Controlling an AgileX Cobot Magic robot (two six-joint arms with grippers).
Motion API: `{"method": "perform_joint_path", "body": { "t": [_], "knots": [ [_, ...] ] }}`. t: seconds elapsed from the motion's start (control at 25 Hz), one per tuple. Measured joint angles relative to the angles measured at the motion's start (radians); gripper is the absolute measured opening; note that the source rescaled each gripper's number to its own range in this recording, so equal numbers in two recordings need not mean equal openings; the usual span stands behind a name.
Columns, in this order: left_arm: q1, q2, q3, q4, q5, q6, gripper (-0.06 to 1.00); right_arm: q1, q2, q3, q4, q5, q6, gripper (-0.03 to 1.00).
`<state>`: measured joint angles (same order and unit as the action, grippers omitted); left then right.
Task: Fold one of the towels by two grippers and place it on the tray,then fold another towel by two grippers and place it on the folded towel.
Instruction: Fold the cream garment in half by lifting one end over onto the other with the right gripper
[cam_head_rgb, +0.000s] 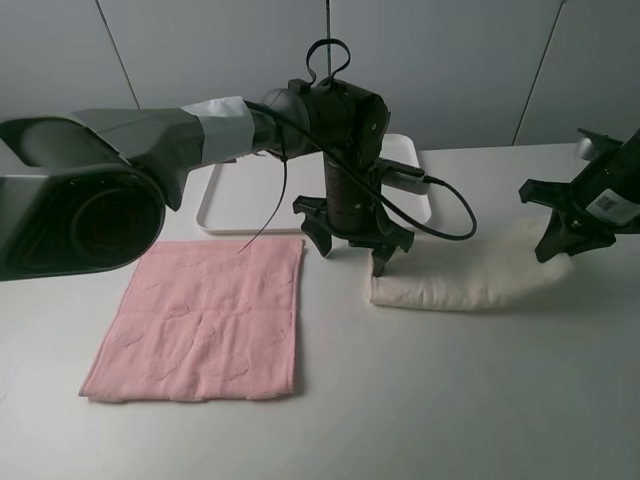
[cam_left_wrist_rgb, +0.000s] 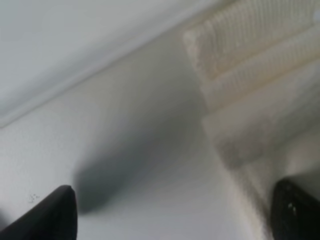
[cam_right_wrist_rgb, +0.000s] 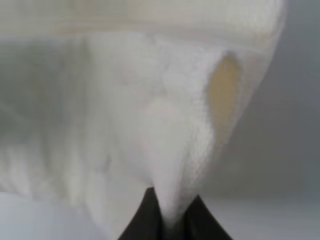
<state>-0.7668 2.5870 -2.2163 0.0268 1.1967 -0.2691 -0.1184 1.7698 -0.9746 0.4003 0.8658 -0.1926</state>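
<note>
We get soft, even overhead light in the high view, with faint shadows on the table (cam_head_rgb: 450, 400). Both wrist views are blurred: the white towel (cam_right_wrist_rgb: 150, 100) fills one, out of focus; a grey shadow lies under the left gripper (cam_left_wrist_rgb: 172, 219).

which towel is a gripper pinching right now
The cream-white folded towel on the right: the right gripper is shut on its raised end. The pink terry towel lies flat and spread out, with no gripper on it.
</note>
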Motion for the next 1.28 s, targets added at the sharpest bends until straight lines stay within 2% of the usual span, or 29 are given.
{"method": "perform_joint_path", "body": {
  "t": [0.16,0.36,0.64,0.76,0.92,1.28],
  "knots": [
    [0.0,0.0,0.0,0.0,0.0,0.007,1.0,0.0,-0.004,0.0,0.119,0.063,-0.067,0.03],
    [0.0,0.0,0.0,0.001,0.0,0.015,1.0,0.008,-0.004,0.002,0.275,0.084,-0.141,0.03],
    [0.002,0.0,0.0,0.001,0.001,0.021,1.0,0.148,0.007,0.021,0.394,0.023,-0.21,0.03],
    [0.021,0.0,0.0,-0.019,0.008,0.026,1.0,0.163,0.028,0.029,0.508,0.011,-0.283,0.03],
    [0.054,0.002,0.0,-0.071,0.016,0.045,1.0,0.165,0.051,0.06,0.606,-0.022,-0.347,0.03],
    [0.077,0.002,0.0,-0.089,0.022,0.063,1.0,0.165,0.118,0.181,1.023,-0.028,-0.649,0.02]
  ]
}}
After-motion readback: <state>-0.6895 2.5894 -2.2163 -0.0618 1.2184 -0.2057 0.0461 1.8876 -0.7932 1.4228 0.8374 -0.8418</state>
